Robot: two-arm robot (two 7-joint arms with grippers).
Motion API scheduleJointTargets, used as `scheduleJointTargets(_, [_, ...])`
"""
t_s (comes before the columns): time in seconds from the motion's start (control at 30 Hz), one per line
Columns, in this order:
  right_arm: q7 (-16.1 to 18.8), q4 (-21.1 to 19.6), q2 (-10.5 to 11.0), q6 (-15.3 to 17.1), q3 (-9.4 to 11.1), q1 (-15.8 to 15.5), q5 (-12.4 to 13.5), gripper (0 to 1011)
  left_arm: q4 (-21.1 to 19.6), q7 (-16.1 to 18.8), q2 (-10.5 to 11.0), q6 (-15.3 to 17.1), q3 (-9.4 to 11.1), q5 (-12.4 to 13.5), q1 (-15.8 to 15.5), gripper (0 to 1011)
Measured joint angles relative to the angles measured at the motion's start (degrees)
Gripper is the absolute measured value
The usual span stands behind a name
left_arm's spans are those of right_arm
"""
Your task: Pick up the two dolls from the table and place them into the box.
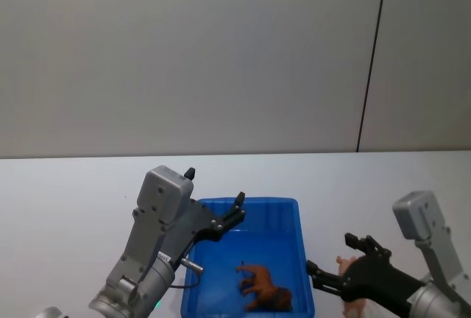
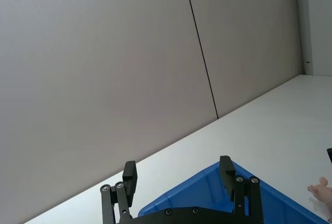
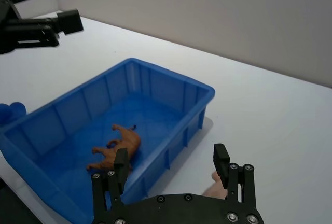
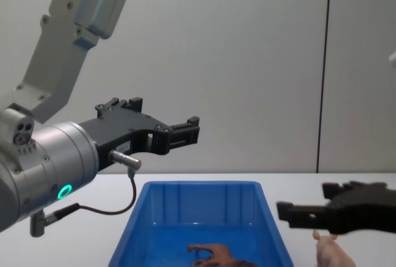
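While the brown doll [image 1: 265, 288] is lying on its side on the floor of the blue box [image 1: 303, 244], low in the centre of the head view, the pink pig [image 1: 354, 308] is sitting outside the box, just beside its right wall near the lower right of the frame. The right end effector [image 1: 331, 253] is hovering directly over the pig with its black fingers spread wide and gripping nothing. In the chest view the pig is showing just beneath those fingers at the lower right, though whether they are touching it cannot be told. In the right wrist view the pig's pale body is peeking out close to one fingertip. The left end effector [image 1: 215, 187] is hanging above the box's far left corner, well above the brown doll, its fingers also parted and empty. The box is resting on the white bench [image 1: 73, 185], which is stretching across the frame below a grey wall.
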Motion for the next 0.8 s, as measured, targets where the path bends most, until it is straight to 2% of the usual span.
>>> scheduleJointTargets(0.3, [-2.28, -0.44, 1.54, 1.03, 0.50, -2.32, 0.61, 1001, 0.00, 0.00, 0.00, 0.00, 0.00, 0.00, 0.00, 1002])
scheduleJointTargets(0.8, [-4.13, 1.98, 1.78, 2.90, 0.60, -3.04, 1.35, 1001, 0.00, 0.00, 0.00, 0.00, 0.00, 0.00, 0.00, 1002])
